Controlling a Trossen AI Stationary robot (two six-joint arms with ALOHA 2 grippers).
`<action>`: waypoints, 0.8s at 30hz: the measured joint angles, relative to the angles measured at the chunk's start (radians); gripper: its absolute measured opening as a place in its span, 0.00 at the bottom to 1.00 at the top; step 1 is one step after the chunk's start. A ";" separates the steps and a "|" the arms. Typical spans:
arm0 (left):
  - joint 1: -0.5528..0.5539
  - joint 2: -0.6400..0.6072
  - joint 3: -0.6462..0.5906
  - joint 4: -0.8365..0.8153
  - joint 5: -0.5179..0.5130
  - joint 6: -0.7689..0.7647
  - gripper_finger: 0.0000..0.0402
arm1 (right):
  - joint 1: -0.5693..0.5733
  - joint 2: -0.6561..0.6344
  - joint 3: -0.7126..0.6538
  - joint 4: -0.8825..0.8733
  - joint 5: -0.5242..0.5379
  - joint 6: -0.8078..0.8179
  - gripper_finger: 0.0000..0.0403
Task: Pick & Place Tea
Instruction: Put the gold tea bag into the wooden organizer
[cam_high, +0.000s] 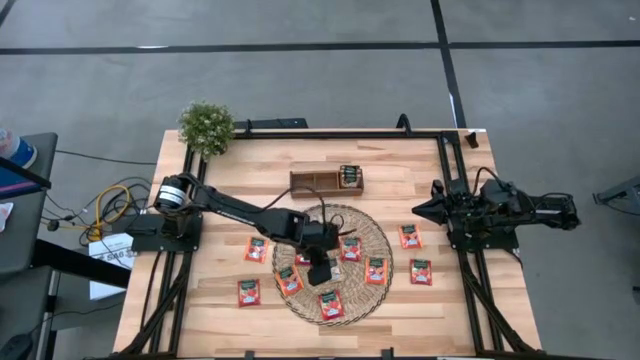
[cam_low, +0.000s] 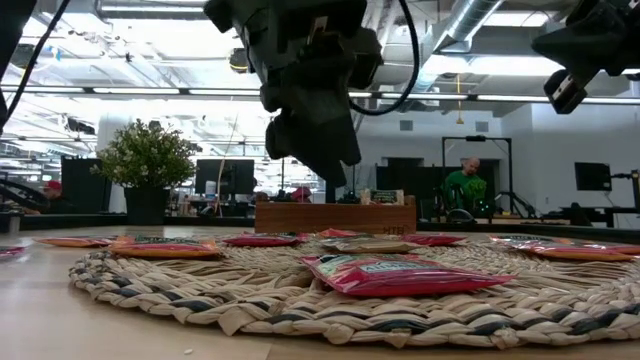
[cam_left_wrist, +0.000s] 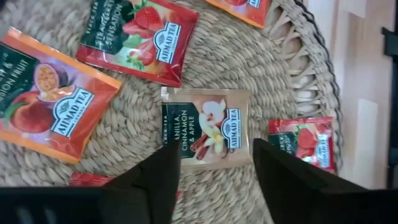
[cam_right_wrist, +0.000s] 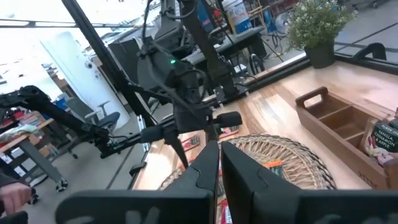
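Note:
Several red-orange tea sachets lie flat on the round woven mat and on the table beside it, such as one on the mat and one on the wood. A pale beige sachet lies on the mat, just ahead of the gap between my left gripper's fingers. My left gripper hangs open over the mat's middle, tilted downward and clear of the weave. My right gripper waits shut and level at the table's right side.
A brown wooden tray stands past the mat's far edge, with sachets upright in its right compartment. A potted plant sits at the far left corner. Bare wood lies near the table's front edge. A person shows in the room behind.

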 joint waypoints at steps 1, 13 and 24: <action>-0.006 0.000 0.000 0.002 -0.021 0.000 0.52 | 0.000 0.000 0.000 -0.001 0.000 0.000 0.03; -0.010 -0.001 0.000 0.144 -0.050 0.036 0.74 | 0.000 0.000 0.000 -0.003 0.000 0.000 0.03; 0.000 0.044 0.000 0.005 -0.168 0.021 0.74 | 0.000 0.000 0.001 -0.003 0.000 -0.001 0.03</action>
